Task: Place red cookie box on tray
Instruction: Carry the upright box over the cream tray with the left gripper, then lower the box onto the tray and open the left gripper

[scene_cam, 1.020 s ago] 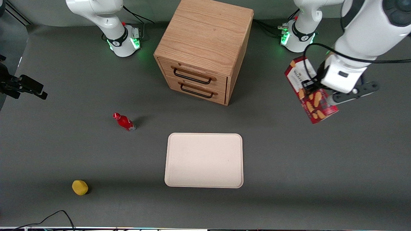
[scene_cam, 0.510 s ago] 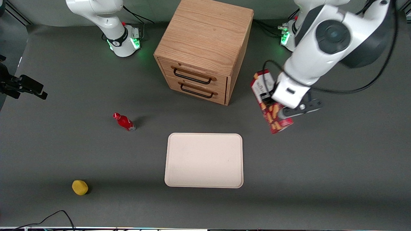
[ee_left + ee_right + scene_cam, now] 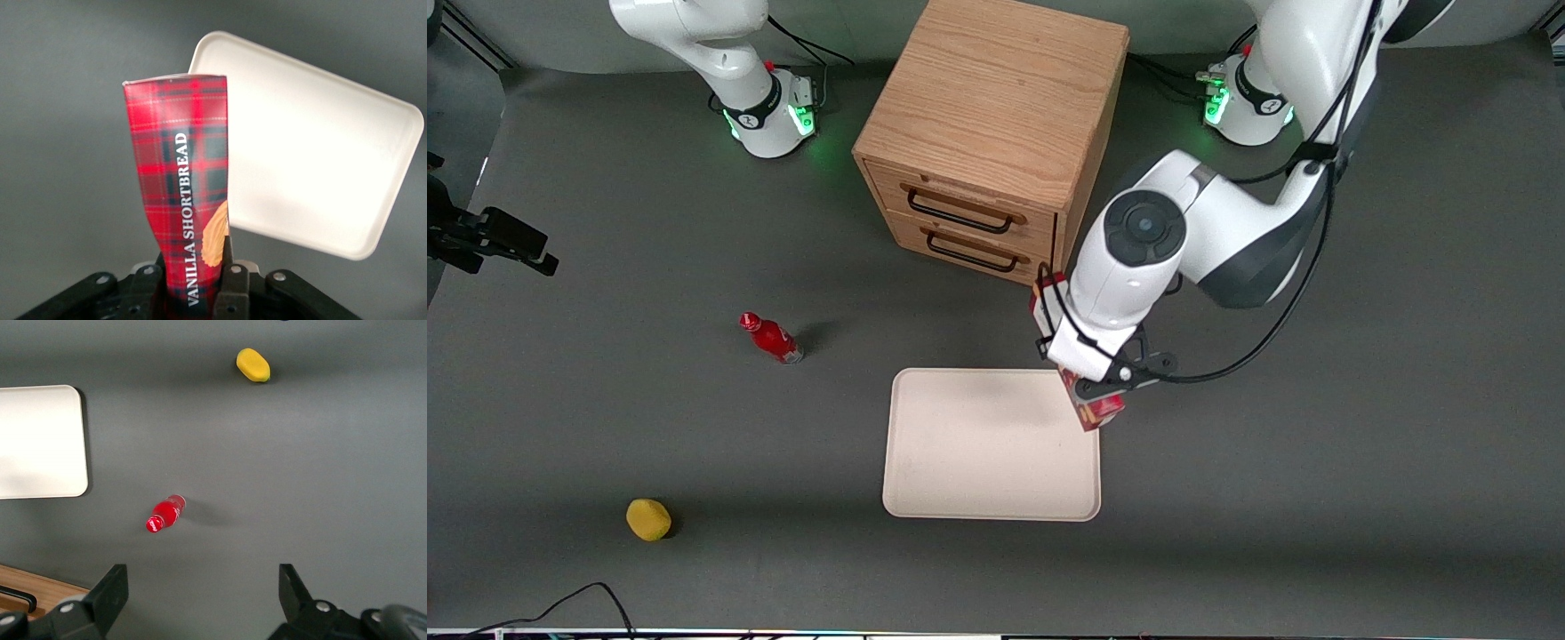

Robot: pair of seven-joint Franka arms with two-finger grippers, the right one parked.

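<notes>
Dark grey matte table point(image 3: 1316, 498) throughout, with two white arm bases at its farthest edge. One red cookie box point(image 3: 180, 200), plaid with "VANILLA SHORTBREAD" in white along its narrow side, held off the table in the gripper point(image 3: 200, 293): black fingers point(image 3: 235, 293) pressed narrow against both sides of the carton's middle, both ends point(image 3: 1096, 412) poking out past the wrist. From the front, box mostly hidden under the white forearm, only a red sliver at each end showing, hanging over the tray's farther corner toward the working arm's end of the table. One tray point(image 3: 978, 480), cream-white, rounded corners, low rim, lying flat and bare, nearer to the front camera than the drawer unit; seen from the wrist, just beside the lifted box with its corner partly covered by it point(image 3: 320, 167). One wooden cabinet point(image 3: 996, 98) with two drawers, each with one black handle, both closed, just above the gripper's spot in the front view. One small red bottle point(image 3: 772, 338), standing upright on the table toward the parked arm's end, well apart from the tray. One yellow rounded object point(image 3: 648, 519), nearer the front camera than the bottle, also toward the parked arm's end. One black cable point(image 3: 578, 597) curling at the nearest table edge.
</notes>
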